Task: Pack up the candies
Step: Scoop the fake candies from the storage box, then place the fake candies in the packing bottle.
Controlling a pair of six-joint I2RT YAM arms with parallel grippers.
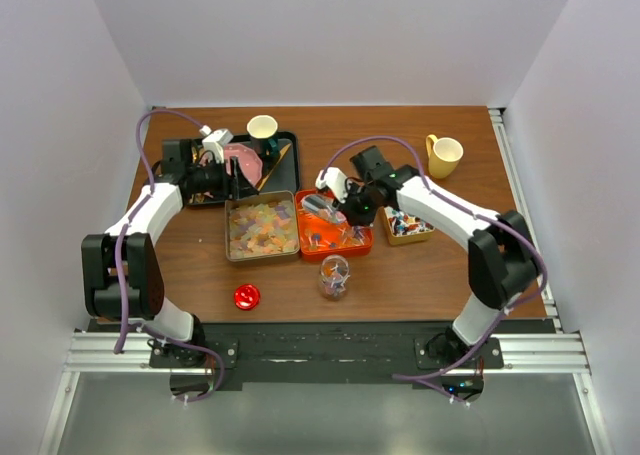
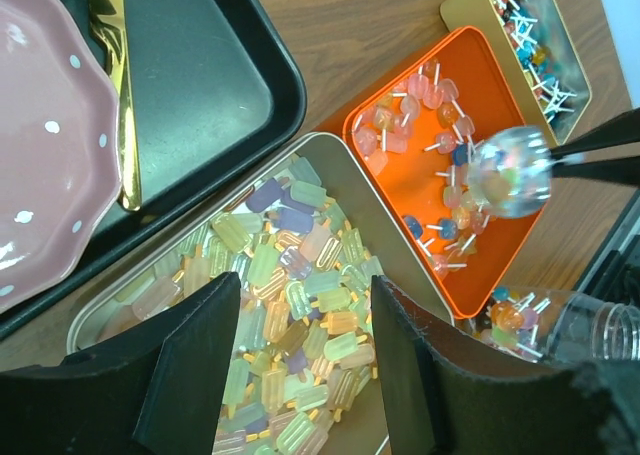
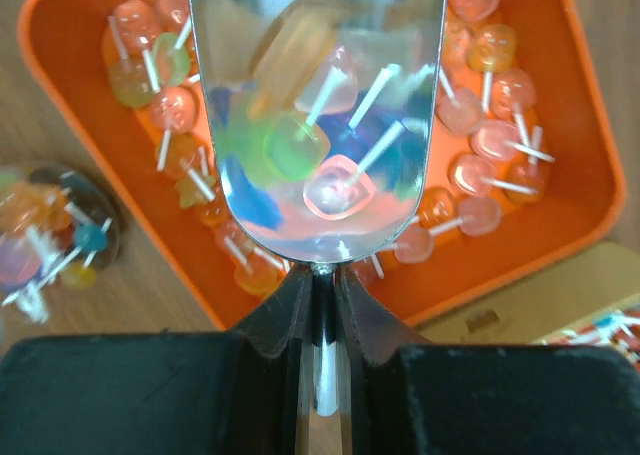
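Note:
My right gripper (image 3: 320,285) is shut on the thin handle of a silver scoop (image 3: 317,35). The scoop holds several lollipop candies (image 3: 340,190) and hangs over the orange tray (image 3: 560,235), where more of them lie. From above, the scoop (image 1: 320,207) is over the tray's left half (image 1: 335,255). My left gripper (image 2: 305,295) stands open with nothing between its fingers, above a gold tin (image 1: 262,229) of pastel popsicle candies (image 2: 290,305). A clear jar (image 1: 334,275) partly filled with candies stands just in front of the orange tray.
A small gold tin (image 1: 405,225) of lollipops sits right of the orange tray. Behind the tins, a black tray (image 1: 285,175) carries a pink plate (image 1: 243,160) and a dark green cup (image 1: 262,127). There is a yellow mug (image 1: 443,155) at back right and a red disc (image 1: 246,296) at front left.

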